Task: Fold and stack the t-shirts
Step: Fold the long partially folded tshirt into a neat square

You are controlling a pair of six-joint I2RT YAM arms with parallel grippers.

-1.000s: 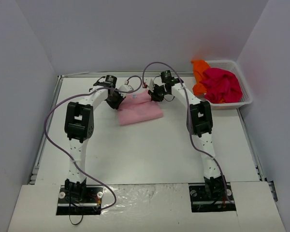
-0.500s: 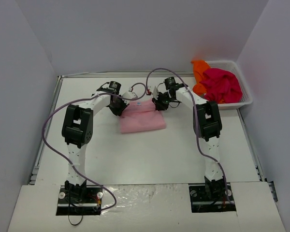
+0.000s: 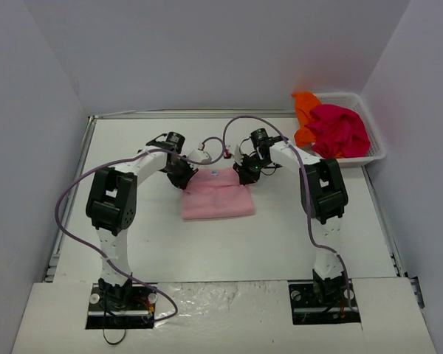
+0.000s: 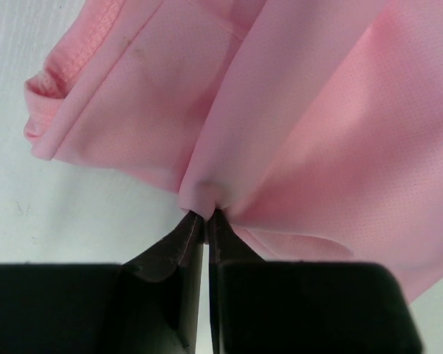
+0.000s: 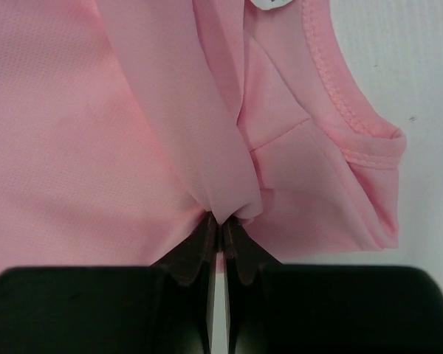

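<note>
Light pink t-shirt (image 3: pixel 217 199) folded flat on the white tabletop (image 3: pixel 229 251) between the two arms, small white neck label (image 3: pixel 216 174) near its far edge. Left tool (image 4: pixel 205 217) clamped tight on a pinch of cloth at the far-left corner. Right tool (image 5: pixel 221 225) clamped likewise at the far-right corner. Magenta-red t-shirt (image 3: pixel 340 129) and orange t-shirt (image 3: pixel 304 103) heaped in the white mesh basket (image 3: pixel 376 151), far right.

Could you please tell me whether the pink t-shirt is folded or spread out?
Folded: the pink t-shirt lies as a compact layered rectangle, its far corners pinched by the left claw and right claw.
</note>
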